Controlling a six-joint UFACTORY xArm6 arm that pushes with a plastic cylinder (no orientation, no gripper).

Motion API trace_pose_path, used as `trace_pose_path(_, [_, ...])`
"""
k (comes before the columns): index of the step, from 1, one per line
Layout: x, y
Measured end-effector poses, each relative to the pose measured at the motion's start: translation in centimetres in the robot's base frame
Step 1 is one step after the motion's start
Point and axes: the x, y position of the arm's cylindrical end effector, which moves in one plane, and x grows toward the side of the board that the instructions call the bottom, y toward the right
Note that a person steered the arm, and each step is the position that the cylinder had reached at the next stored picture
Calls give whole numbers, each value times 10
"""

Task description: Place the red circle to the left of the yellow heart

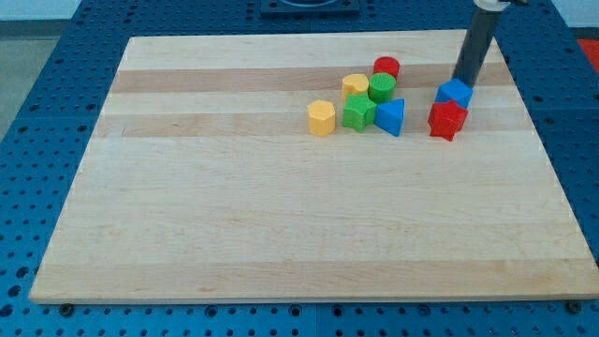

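Note:
The red circle (387, 66) lies near the view's top, right of centre, touching the green circle (381, 88). The yellow heart (355, 85) sits just left of the green circle, below-left of the red circle. My tip (460, 82) is at the view's upper right, touching the top of a blue block (454, 94). It is well to the right of the red circle.
A green star (358, 112), a blue triangle (390, 116) and a yellow hexagon (321, 118) lie below the heart. A red star block (446, 120) sits under the blue block. The wooden board (281, 225) rests on a blue pegboard.

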Motion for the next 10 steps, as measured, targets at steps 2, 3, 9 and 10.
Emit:
trace_pose_path(2, [28,64])
trace_pose_path(3, [62,62])
trace_pose_path(9, [38,-45])
trace_pose_path(10, [8,-78])
